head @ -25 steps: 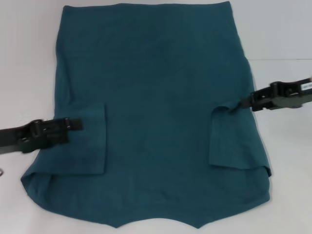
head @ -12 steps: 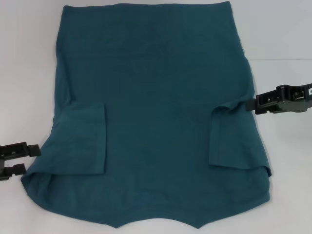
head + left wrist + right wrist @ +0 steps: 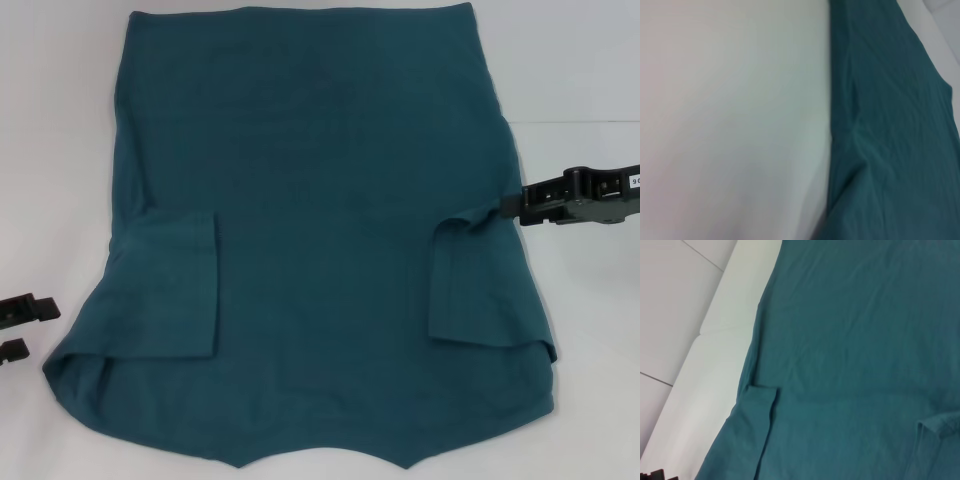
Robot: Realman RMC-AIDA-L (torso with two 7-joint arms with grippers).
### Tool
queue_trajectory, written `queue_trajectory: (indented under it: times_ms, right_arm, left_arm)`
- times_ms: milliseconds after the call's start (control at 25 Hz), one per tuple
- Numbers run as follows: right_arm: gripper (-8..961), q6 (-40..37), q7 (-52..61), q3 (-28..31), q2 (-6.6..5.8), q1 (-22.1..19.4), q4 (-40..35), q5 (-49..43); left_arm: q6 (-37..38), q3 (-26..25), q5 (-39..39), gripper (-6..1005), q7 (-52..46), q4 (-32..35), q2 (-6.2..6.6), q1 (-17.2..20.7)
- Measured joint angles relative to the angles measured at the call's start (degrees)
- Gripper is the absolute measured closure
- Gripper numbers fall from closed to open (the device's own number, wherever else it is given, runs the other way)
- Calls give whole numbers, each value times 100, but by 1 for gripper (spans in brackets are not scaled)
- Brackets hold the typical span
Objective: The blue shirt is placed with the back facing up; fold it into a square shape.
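Note:
The blue shirt (image 3: 320, 230) lies spread back-up on the white table, filling most of the head view. Both short sleeves are folded inward onto the body, the left sleeve (image 3: 170, 285) and the right sleeve (image 3: 480, 280). My left gripper (image 3: 42, 328) is open and empty above the bare table, just off the shirt's near left corner. My right gripper (image 3: 527, 204) sits at the shirt's right edge, level with the top of the folded right sleeve. The left wrist view shows the shirt (image 3: 890, 140) and its side edge. The right wrist view shows the shirt (image 3: 855, 340) with a folded sleeve (image 3: 757, 410).
The white table (image 3: 60, 150) shows as bare strips left and right of the shirt. A seam line (image 3: 580, 122) crosses the surface at the right. The shirt's neckline is near the bottom of the head view.
The left gripper let go of the left sleeve and drew back left, off the shirt. The right gripper stayed at the shirt's edge. Both sleeves stayed folded.

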Motion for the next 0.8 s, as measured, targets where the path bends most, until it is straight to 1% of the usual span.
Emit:
queue_trajectory:
  times_ms: [120, 280, 800]
  right_arm:
    - [518, 3, 0, 31, 16, 4, -2, 2]
    - [518, 3, 1, 60, 19, 8, -4, 4]
    - [516, 2, 1, 140, 26, -19, -5, 13]
  left_arm:
    - [-151, -121, -7, 171, -19, -162, -5, 4]
    - [-357, -159, -14, 174, -21, -358, -7, 7]
    - [-575, -161, -41, 184, -26, -601, -10, 1]
